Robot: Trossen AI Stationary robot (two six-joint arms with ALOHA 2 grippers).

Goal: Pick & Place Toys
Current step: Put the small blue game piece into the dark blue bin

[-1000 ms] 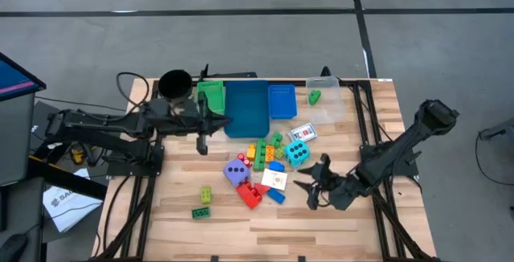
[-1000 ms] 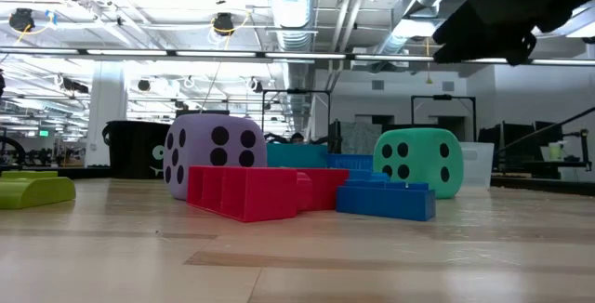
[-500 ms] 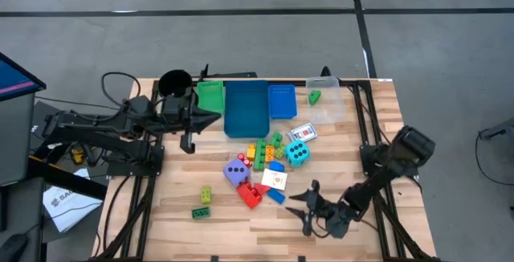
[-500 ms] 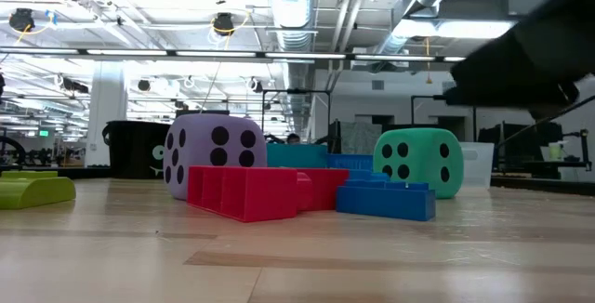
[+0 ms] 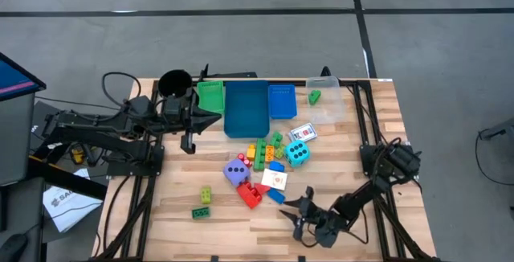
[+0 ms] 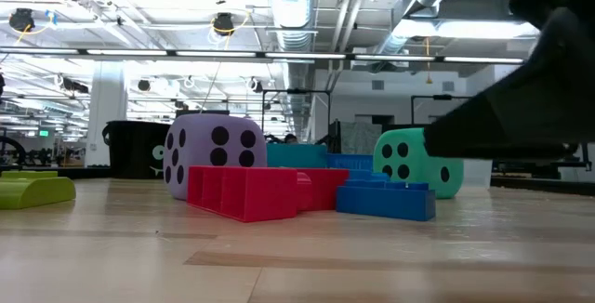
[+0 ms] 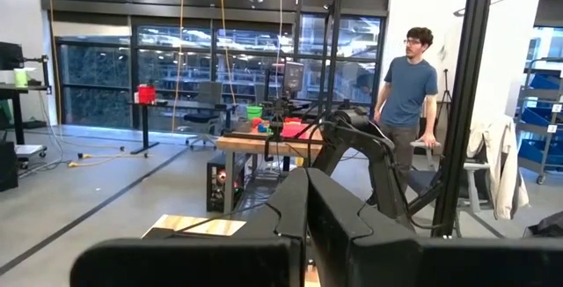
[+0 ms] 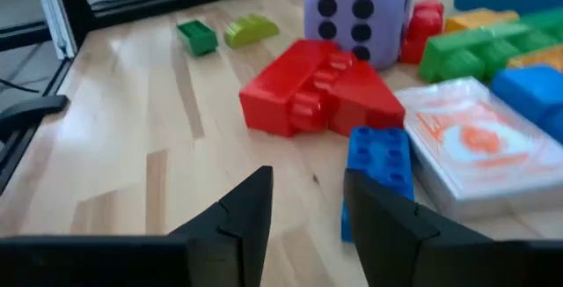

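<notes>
We see the right gripper low over the wooden table, just beside the small blue plastic brick, its fingers parted and holding nothing. The blue brick lies next to the red plastic brick and the white picture card, with the purple dotted dice cube behind them and the teal dotted dice cube farther back. Our left gripper waits closed near the black cup.
</notes>
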